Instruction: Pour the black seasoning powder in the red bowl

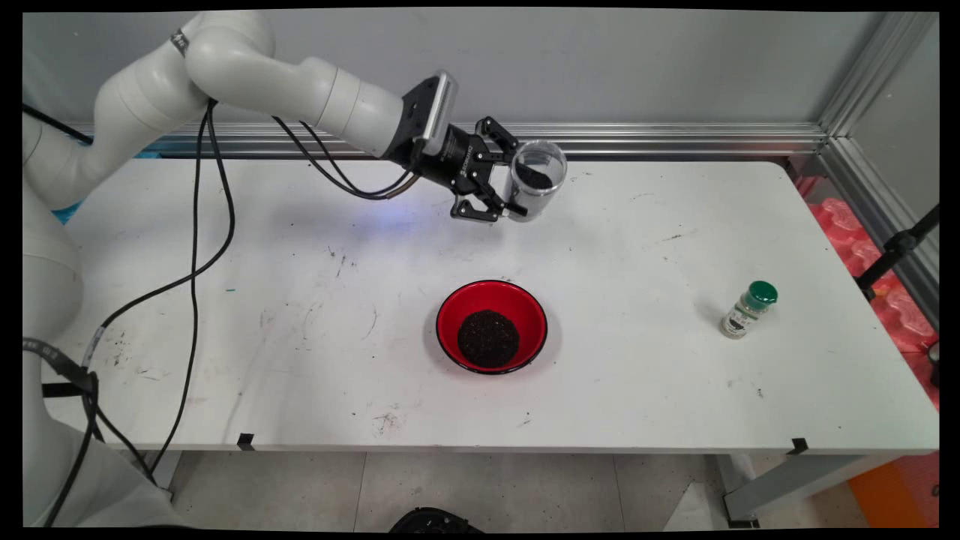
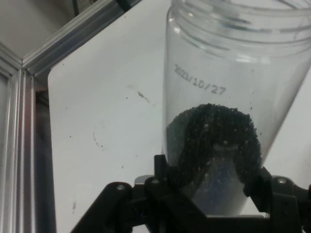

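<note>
White table point(image 1: 637, 390), near edge toward the camera, surface scuffed and speckled with dark marks; two black tape tabs on the front lip. It carries everything else.

Arm point(image 1: 247, 67) enters from upper left, black cables drooping from it down to the left edge of the table.

Red bowl point(image 1: 525, 304), black-rimmed, sits near the table's middle, toward the near side. A mound of dark granules point(image 1: 488, 338) lies in its bottom.

Gripper point(image 1: 504, 176) hangs in the air over the far half of the table, beyond the bowl. Fingers closed partway on a clear plastic jar point(image 1: 537, 180), clamping it across the body from both sides. Jar is lidless, tilted, mouth pointing away from the hand. Hand view: jar point(image 2: 233, 73) fills the frame, printed date 2023/10/27 on its wall, a clump of the same dark granules lying inside near the fingers point(image 2: 163, 170).

Small spice bottle point(image 1: 747, 310), green cap, stands on the right part of the table, well apart from bowl and gripper.
</note>
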Motion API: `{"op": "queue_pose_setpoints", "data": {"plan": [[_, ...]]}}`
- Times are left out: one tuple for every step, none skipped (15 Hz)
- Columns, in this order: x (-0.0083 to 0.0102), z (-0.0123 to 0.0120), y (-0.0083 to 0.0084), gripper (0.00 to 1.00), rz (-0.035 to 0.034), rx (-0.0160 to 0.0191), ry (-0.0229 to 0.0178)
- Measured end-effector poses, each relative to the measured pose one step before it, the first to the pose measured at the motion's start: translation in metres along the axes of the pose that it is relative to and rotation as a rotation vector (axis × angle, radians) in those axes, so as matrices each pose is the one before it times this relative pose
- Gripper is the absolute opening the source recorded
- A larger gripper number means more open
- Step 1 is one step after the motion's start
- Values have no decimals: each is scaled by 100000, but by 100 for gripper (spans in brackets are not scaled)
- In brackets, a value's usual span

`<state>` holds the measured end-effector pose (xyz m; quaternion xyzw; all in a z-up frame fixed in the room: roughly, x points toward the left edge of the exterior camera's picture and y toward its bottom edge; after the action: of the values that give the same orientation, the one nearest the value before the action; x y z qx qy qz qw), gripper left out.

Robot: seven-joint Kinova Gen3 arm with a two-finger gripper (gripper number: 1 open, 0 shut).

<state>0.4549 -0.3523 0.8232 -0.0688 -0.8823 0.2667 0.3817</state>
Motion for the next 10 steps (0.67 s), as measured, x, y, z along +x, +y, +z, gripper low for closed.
{"op": "queue_pose_setpoints", "data": {"plan": [[-43, 36, 139, 0, 2669, 28, -718], [-58, 50, 186, 0, 3481, 5, -956], [-35, 31, 138, 0, 2588, -6, -702], [-30, 41, 132, 0, 2546, 0, -710], [-27, 57, 150, 0, 2887, -4, -783], [-12, 50, 117, 0, 2389, 29, -637], [-5, 34, 84, 0, 1554, -7, -417], [-2, 44, 124, 0, 2235, 8, -564], [6, 28, 107, 0, 2004, -18, -436], [7, 50, 139, 0, 2530, -102, -513]]}}
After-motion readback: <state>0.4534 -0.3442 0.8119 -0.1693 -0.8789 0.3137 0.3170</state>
